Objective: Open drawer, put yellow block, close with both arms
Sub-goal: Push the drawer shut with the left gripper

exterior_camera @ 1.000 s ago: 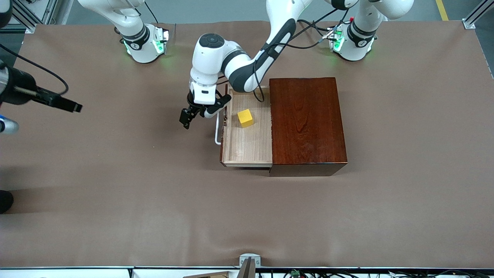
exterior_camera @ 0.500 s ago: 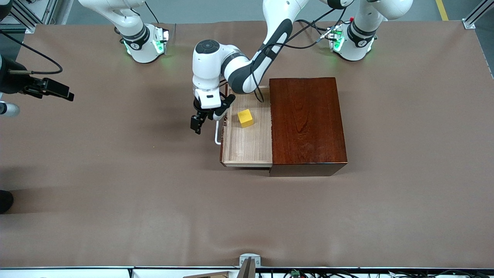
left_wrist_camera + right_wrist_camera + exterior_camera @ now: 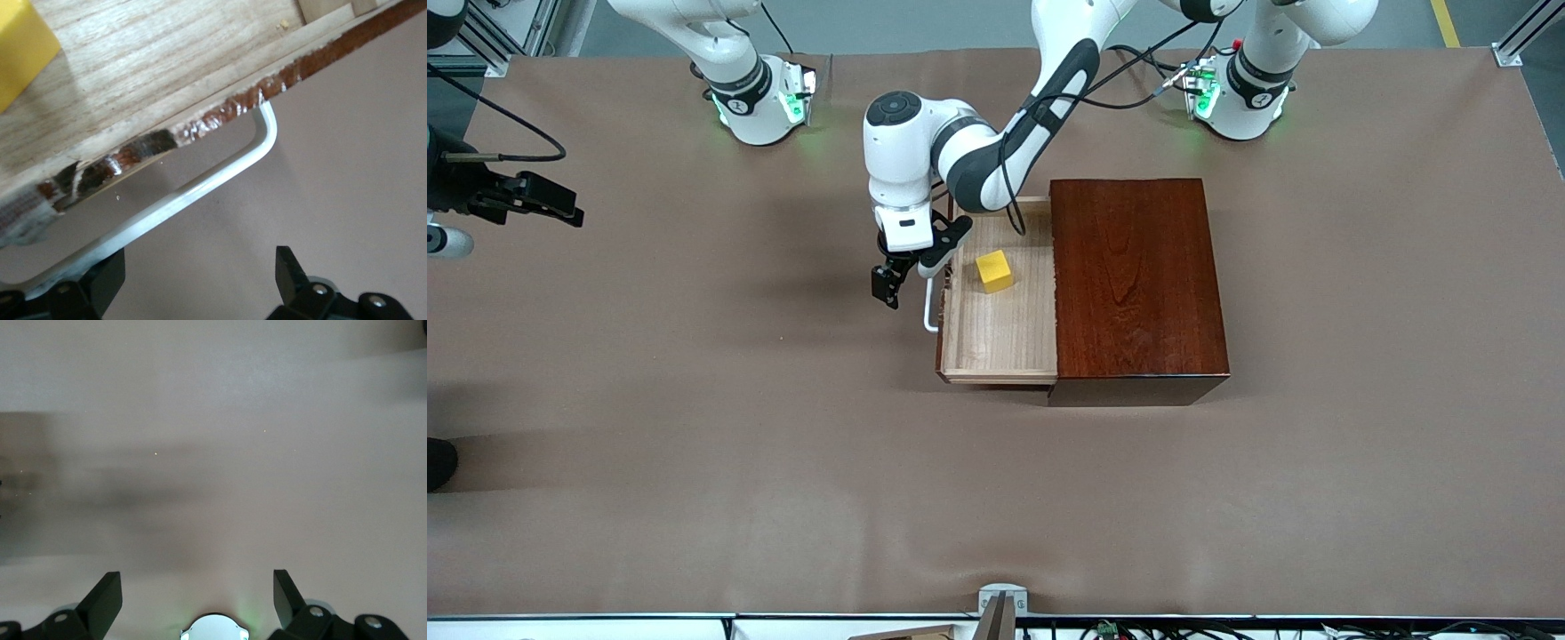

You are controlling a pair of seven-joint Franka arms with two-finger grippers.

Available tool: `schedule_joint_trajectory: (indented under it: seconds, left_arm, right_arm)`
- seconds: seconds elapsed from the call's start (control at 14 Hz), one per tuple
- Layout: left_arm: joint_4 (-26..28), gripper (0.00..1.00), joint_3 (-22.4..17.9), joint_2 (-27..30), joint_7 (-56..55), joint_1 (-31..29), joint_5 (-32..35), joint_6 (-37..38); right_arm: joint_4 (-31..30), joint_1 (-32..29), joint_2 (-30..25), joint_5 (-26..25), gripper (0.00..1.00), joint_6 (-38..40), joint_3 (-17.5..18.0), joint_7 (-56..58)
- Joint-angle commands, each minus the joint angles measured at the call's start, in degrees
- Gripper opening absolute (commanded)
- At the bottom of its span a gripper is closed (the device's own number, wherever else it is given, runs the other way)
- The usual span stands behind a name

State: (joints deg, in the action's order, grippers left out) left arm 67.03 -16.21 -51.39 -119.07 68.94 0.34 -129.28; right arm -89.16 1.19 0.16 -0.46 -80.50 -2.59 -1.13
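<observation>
Front view shows the drawer (image 3: 1000,333) pulled well out of the glossy reddish-brown wooden box (image 3: 1138,284), toward the right arm's end of the tabletop (image 3: 694,444). The yellow block (image 3: 993,271) already sits inside on the pale wood floor, in the part of the tray farther from the front camera and apart from the walls.

The left claw (image 3: 907,276) hangs just beside the white bar handle (image 3: 930,307), at the handle's end farther from the front camera. Its fingers stand apart and grip nothing; in the left wrist view one finger (image 3: 100,283) sits close by the bar (image 3: 220,180) and the other is well off it over bare tabletop.

The right claw (image 3: 534,200) waits over bare tabletop at the right arm's end, well apart from the box, its fingers (image 3: 107,597) spread and empty.

By my judgement the drawer is stiff and light, and the handle looks smooth and rigid, so a flat push on the dark front or the bar should slide it shut. The box looks heavy but glossy, and it may skate on the tabletop unless the push is square. The block is light and may slide a little as the tray moves. Nothing stands between the drawer and the box; only cables hang near the left arm.
</observation>
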Motion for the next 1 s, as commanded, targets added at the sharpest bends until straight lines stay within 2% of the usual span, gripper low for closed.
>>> schedule_joint_trajectory:
  seconds: [0.0, 0.64, 0.93]
  left_arm:
    - [1.35, 1.00, -1.10, 2.25, 4.19, -3.19, 2.47, 10.69]
    - [1.35, 1.00, -1.53, 2.70, 4.02, -8.82, 2.39, 26.96]
    - [1.26, 1.00, -1.89, 3.75, 4.29, -10.23, 2.21, 29.53]
  right_arm:
    - [-1.46, -0.75, -1.57, -1.48, 1.00, -0.72, 0.74, 0.69]
    - [-1.55, -1.54, -1.48, -1.30, 1.00, -0.63, 0.57, 0.78]
    - [-1.55, -1.37, -1.48, -1.21, 1.00, -0.54, 0.57, 0.78]
